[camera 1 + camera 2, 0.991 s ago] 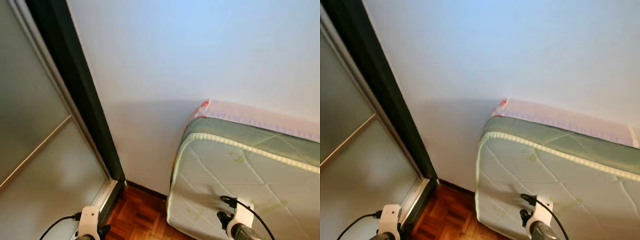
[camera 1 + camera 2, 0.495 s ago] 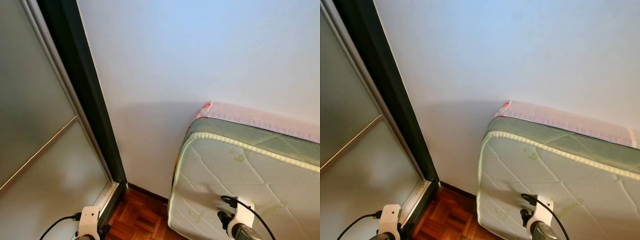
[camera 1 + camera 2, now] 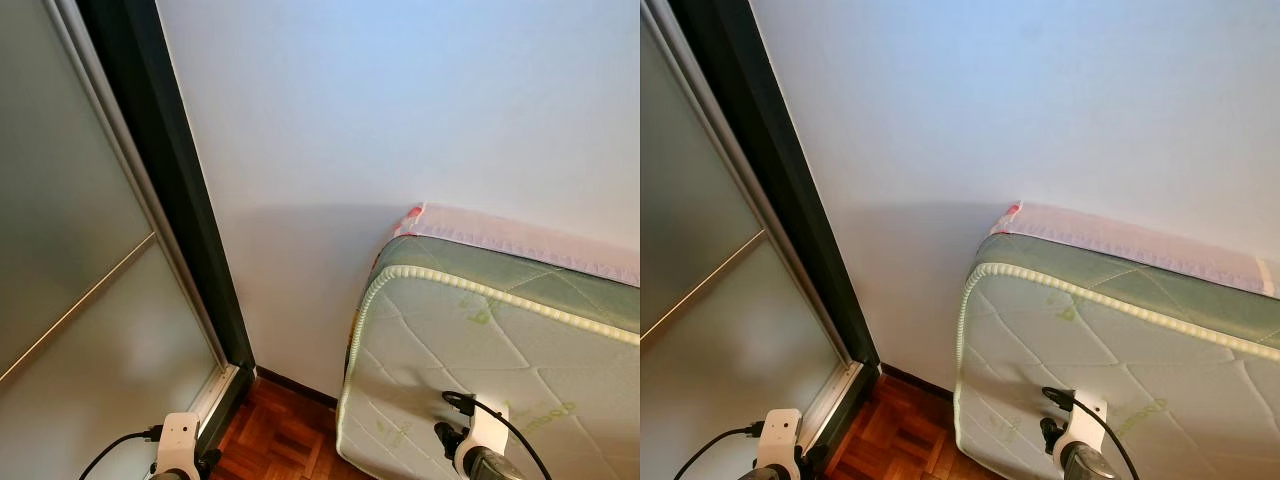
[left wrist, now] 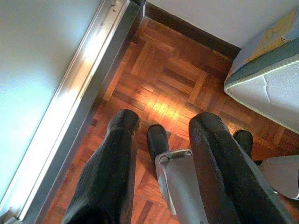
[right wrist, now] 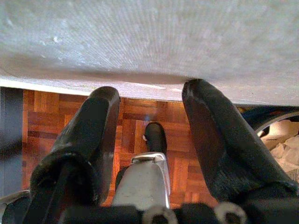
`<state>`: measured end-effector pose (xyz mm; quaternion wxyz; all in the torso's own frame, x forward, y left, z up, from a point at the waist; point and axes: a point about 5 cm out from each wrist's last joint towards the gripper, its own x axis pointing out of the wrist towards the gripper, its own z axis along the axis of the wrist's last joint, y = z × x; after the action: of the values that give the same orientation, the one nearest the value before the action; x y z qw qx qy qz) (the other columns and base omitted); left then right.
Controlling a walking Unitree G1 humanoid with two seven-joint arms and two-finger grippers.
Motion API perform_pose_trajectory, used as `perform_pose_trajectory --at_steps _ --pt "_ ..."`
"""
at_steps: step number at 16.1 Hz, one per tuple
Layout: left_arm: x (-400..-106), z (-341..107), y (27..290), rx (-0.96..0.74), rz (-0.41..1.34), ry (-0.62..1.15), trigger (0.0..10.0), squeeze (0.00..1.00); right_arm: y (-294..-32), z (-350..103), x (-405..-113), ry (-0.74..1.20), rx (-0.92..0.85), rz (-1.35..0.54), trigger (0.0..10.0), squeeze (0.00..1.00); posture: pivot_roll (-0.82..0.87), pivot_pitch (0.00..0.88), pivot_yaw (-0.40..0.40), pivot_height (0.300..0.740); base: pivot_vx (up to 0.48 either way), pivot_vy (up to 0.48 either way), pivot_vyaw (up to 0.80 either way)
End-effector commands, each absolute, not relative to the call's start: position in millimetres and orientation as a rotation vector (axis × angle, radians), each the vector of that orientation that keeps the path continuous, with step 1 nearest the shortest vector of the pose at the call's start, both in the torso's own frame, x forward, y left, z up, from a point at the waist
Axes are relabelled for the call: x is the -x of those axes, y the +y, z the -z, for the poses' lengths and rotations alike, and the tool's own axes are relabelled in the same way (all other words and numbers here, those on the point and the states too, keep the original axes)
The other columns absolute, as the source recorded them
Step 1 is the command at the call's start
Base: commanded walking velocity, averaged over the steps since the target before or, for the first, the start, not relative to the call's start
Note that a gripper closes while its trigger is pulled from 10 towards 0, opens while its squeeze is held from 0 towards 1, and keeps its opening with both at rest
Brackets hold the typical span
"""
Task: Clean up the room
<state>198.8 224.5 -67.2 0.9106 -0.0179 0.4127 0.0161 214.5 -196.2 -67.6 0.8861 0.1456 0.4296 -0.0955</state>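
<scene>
My left gripper (image 4: 166, 120) hangs low and open over the parquet floor (image 4: 173, 79), with nothing between its fingers. It is beside the metal track of the sliding door (image 4: 79, 79). My right gripper (image 5: 152, 91) is open too and holds nothing. It hangs close to the quilted side of the mattress (image 5: 154, 37). Both wrists, the left wrist (image 3: 180, 445) and the right wrist (image 3: 480, 440), sit at the bottom edge of the eye views. The mattress (image 3: 480, 380), white with green piping, leans at the right.
I face a room corner. A frosted sliding door (image 3: 70, 250) in a dark frame (image 3: 170, 200) stands on the left, a bare white wall (image 3: 350, 120) ahead. A pink cloth edge (image 3: 520, 235) shows behind the mattress. A narrow strip of parquet (image 3: 285, 435) lies between door and mattress.
The whole picture has shifted a little to the right, so the camera has turned slightly left. Both arms hang as before.
</scene>
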Motion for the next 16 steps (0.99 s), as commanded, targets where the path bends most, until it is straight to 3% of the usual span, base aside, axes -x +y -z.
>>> perform_pose_trajectory --at_steps 1,16 --pt "-191.4 71.5 225.0 0.042 -0.035 0.885 10.0 0.0 -200.9 60.8 -224.1 0.85 -0.287 0.19 10.0 0.0 0.02 0.0 -0.029 0.74 0.0 0.0 0.0" --pt "-192.1 71.1 225.2 0.035 -0.034 0.885 10.0 0.0 -200.9 59.9 -225.2 0.852 -0.275 0.165 10.0 0.0 0.03 0.0 -0.031 0.74 0.0 0.0 0.0"
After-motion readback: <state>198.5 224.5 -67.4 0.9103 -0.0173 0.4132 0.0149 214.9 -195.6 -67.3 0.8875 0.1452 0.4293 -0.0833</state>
